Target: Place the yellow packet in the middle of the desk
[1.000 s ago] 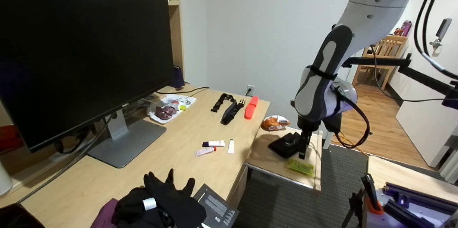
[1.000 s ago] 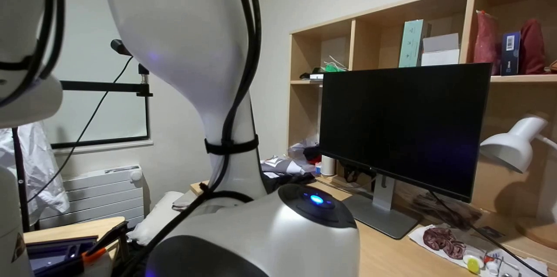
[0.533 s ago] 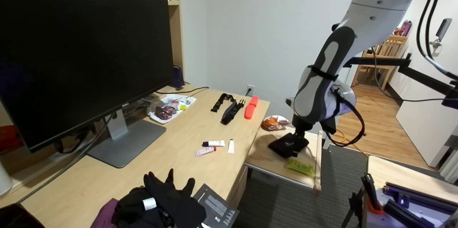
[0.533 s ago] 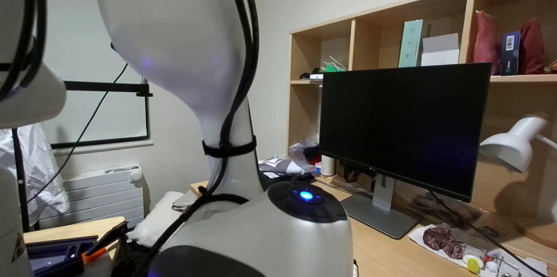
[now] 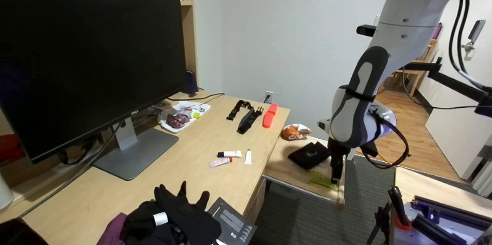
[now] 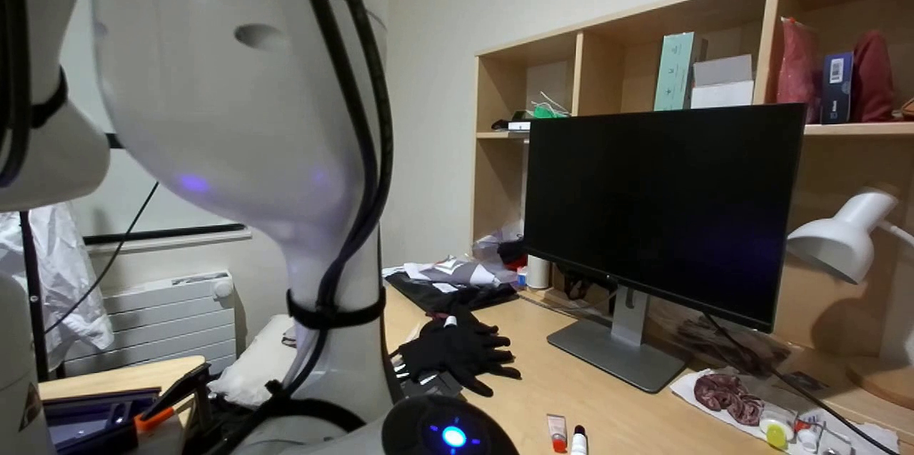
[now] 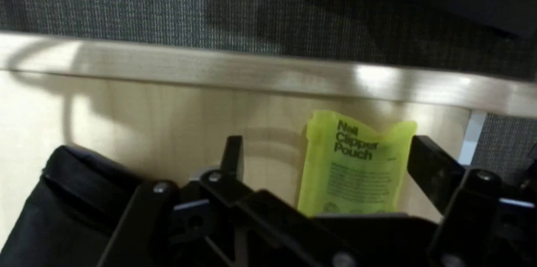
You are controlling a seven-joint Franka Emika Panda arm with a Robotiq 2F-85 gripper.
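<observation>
The yellow packet (image 5: 320, 179) lies flat on a lower wooden surface (image 5: 280, 166) beside the desk (image 5: 196, 160). In the wrist view the packet (image 7: 361, 166) shows printed dark text, and its lower end is hidden behind the gripper. My gripper (image 7: 327, 145) is open and empty, its fingers spread to either side of the packet, the right finger close to the packet's edge. In an exterior view the gripper (image 5: 335, 180) is over the packet's right end; its height above the packet cannot be told. The desk also shows in an exterior view (image 6: 607, 416).
A black pouch (image 5: 308, 155) lies beside the packet. A raised wooden edge (image 7: 251, 72) runs along the lower surface. The desk holds a monitor (image 5: 92, 72), black gloves (image 5: 184, 214), small tubes (image 5: 229, 154), a black strap (image 5: 250, 120) and a red case (image 5: 270, 115). An orange-white packet (image 5: 296, 132) lies behind.
In an exterior view my gripper moved left over the black pouch, then back right and lower to the packet's right end. The packet and pouch have not moved.
</observation>
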